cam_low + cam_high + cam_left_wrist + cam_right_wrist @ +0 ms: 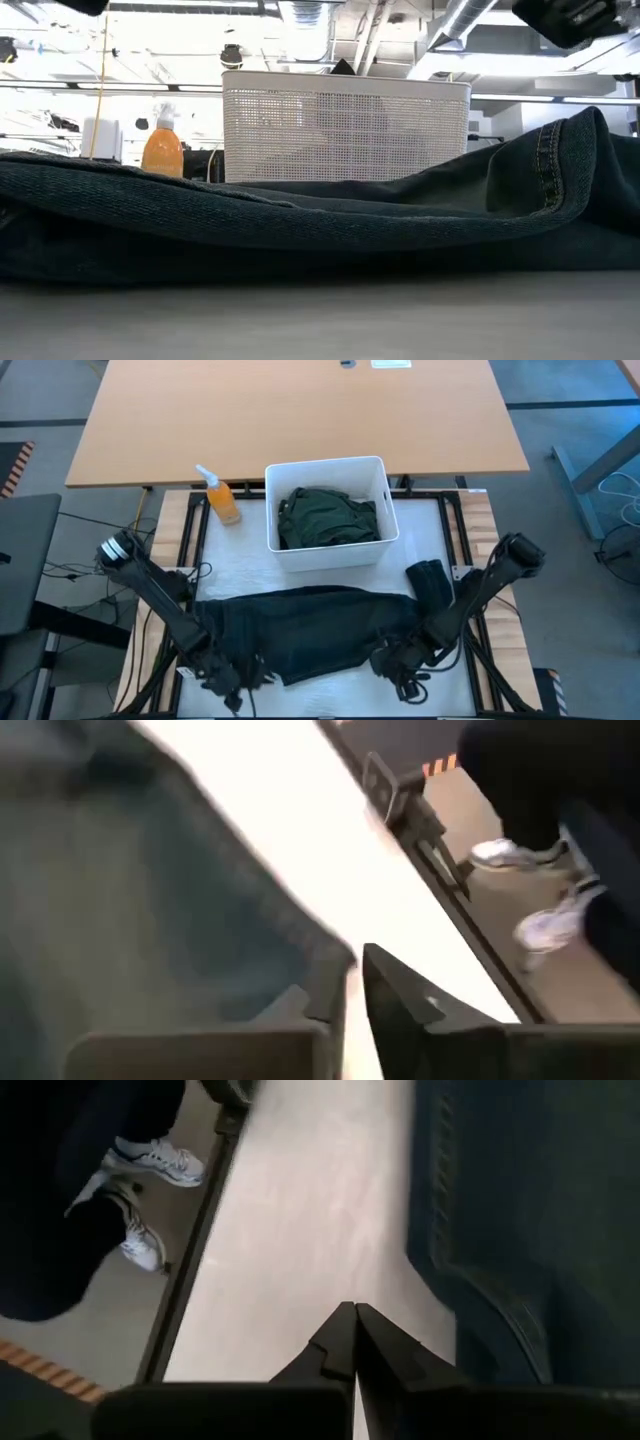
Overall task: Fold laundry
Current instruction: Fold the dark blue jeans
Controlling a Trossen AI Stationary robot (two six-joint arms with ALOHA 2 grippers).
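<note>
The long black trousers [300, 625] lie spread across the near part of the table, left to right; in the low view the trousers [300, 215] fill the foreground. A dark green garment [328, 518] sits inside the white bin [325, 555]. A small black bundle [430, 580] lies right of the bin. My left gripper [215, 675] is at the trousers' near left end, nearly shut above them. My right gripper [353, 1342] is shut and holds nothing; it is over bare table at the trousers' near right end [520, 1260]. My left gripper holds nothing. The trousers lie flat on the table.
An orange bottle [222, 500] stands left of the bin, which sits at the table's far middle. A wooden desk [300, 410] stands beyond the table. A person's legs and white shoes [550, 910] are by the near edge. Bare table shows between the bin and the trousers.
</note>
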